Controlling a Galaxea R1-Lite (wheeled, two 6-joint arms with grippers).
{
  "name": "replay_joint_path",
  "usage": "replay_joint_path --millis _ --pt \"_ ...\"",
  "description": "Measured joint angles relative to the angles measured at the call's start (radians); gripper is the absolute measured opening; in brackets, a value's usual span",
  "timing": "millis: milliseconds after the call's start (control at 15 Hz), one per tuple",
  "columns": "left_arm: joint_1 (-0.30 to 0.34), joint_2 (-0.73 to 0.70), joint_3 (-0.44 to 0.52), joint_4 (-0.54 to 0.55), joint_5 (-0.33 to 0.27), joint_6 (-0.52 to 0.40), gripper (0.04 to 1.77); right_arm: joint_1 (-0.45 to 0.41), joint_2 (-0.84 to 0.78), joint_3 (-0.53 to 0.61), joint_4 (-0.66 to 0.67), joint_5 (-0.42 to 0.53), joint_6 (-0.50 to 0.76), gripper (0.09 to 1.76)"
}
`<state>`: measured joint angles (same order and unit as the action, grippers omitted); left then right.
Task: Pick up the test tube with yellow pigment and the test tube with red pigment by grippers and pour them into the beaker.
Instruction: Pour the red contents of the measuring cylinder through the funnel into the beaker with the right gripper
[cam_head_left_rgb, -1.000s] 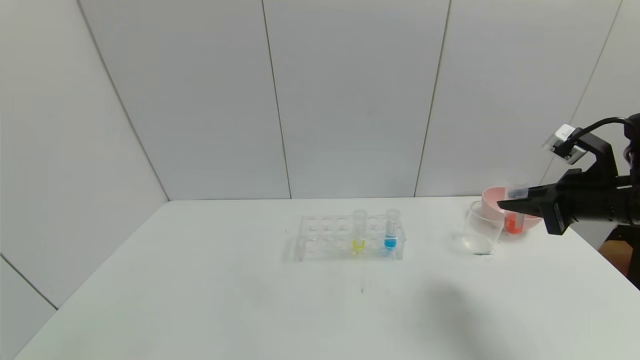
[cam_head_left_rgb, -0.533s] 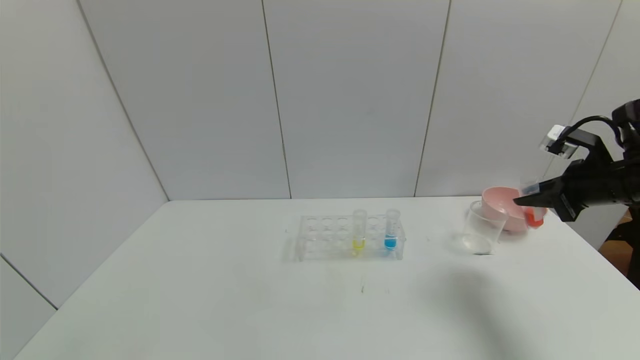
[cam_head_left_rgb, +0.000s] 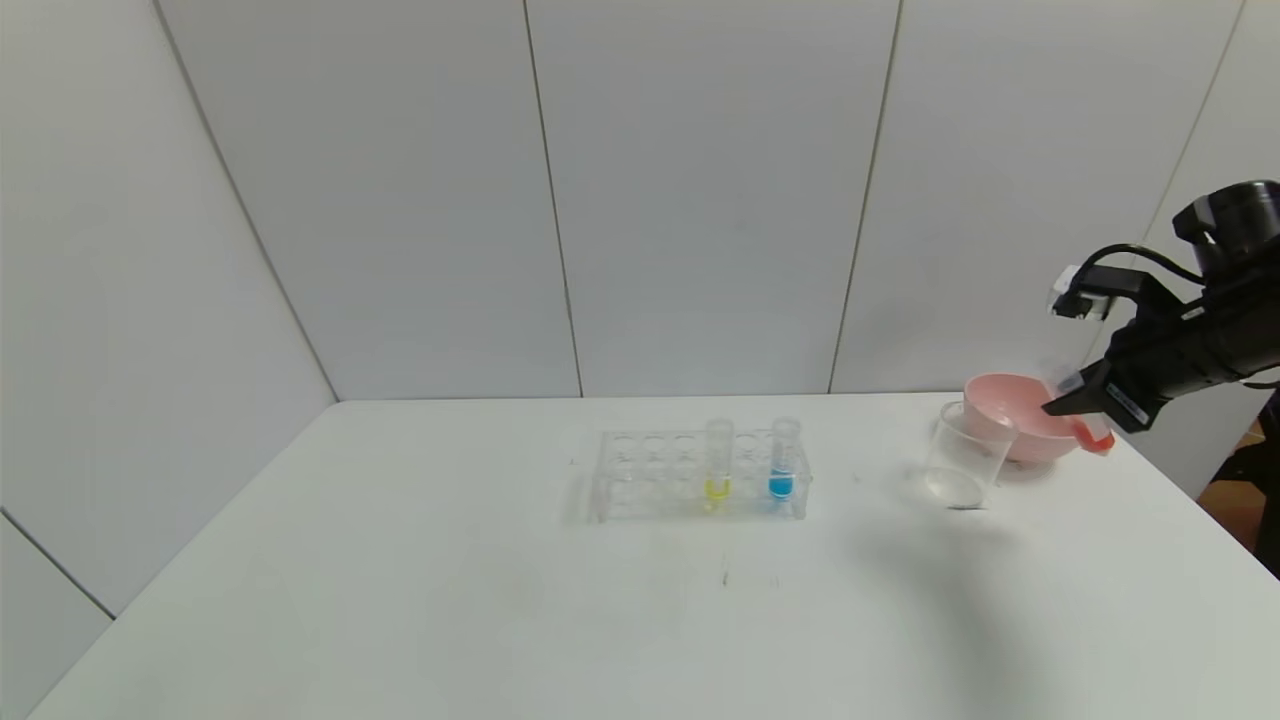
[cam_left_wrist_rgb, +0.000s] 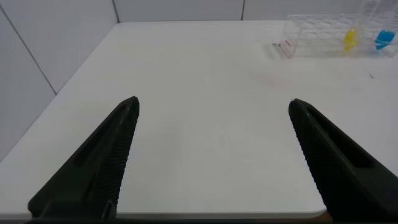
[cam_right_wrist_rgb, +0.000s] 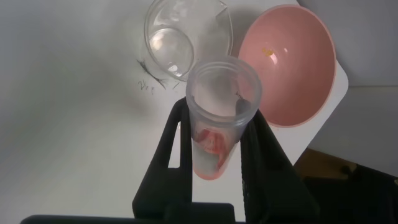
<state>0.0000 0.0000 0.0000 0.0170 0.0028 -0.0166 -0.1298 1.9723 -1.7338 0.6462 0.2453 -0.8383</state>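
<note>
Head view: right claw (cam_head_left_rgb: 1062, 402) grips red-pigment tube (cam_head_left_rgb: 1092, 432).

Three test tubes (cam_head_left_rgb: 718, 462), one beaker (cam_head_left_rgb: 962, 457), seemingly one bowl (cam_head_left_rgb: 1018, 417).

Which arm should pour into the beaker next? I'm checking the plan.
Right: the right gripper already holds the test tube with red pigment beside the beaker.
</note>
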Motion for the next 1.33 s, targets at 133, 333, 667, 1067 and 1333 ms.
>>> replay_joint_path --millis 133,333,667,1067,1333 --pt "0.000 0.000 0.000 0.000 0.000 0.000 1.72 0.008 0.033 -0.100 0.111 -0.033 -0.010 0.51" --pt "0.000 0.000 0.000 0.000 0.000 0.000 1.72 0.016 0.085 -0.231 0.210 -0.107 -0.053 0.51" --pt "0.000 0.000 0.000 0.000 0.000 0.000 1.72 0.037 0.131 -0.264 0.207 -0.153 -0.107 0.51" --pt "0.000 0.000 0.000 0.000 0.000 0.000 1.72 0.109 0.157 -0.266 0.204 -0.322 -0.130 0.51" --pt "0.000 0.000 0.000 0.000 0.000 0.000 1.72 0.140 0.169 -0.266 0.220 -0.387 -0.129 0.51"
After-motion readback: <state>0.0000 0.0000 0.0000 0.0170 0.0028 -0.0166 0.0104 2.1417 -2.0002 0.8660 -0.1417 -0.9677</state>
